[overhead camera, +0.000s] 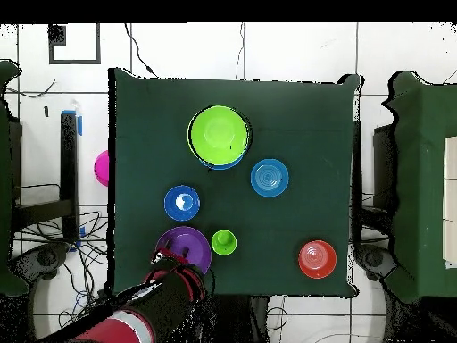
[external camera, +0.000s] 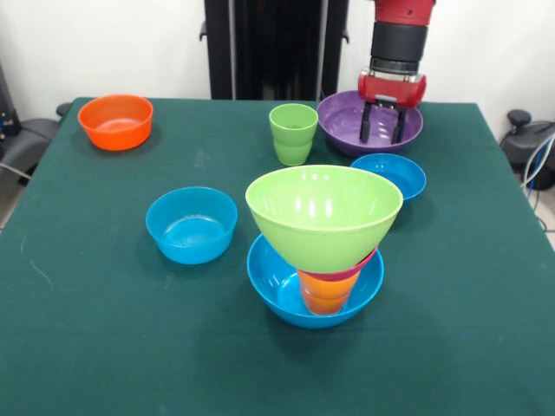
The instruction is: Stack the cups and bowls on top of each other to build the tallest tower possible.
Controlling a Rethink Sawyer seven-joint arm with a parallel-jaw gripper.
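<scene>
My hand [external camera: 384, 123] hangs over the purple bowl [external camera: 347, 121] at the far edge of the table [external camera: 87, 303], its two dark fingers [external camera: 368, 124] pointing down with a clear gap between them, holding nothing. In the front view the fingertips show against the bowl's inside; whether they touch it I cannot tell. From overhead my arm comes in from 7 o'clock and the hand [overhead camera: 170, 265] covers the purple bowl's [overhead camera: 189, 243] lower left part.

The tower [external camera: 323, 238] stands near the table's middle, a little toward 5 o'clock in the front view. Its base is the big blue bowl [external camera: 270, 282]; an orange cup [external camera: 324, 293] stands in it, a pink-red bowl [external camera: 357, 268] sits on the cup (only a thin rim of it shows), and the lime bowl [external camera: 323, 212] sits on top, mouth up. From overhead the lime bowl [overhead camera: 219, 134] hides nearly all of the pile.

The green cup [external camera: 293, 133] stands upright just at 9 o'clock of the purple bowl. One small blue bowl [external camera: 392, 173] sits at 1 o'clock of the tower, near the purple one; the other [external camera: 192, 224] sits at 9 o'clock of the tower, well apart. The orange bowl [external camera: 115, 121] sits alone toward the far left corner at 10 o'clock.
</scene>
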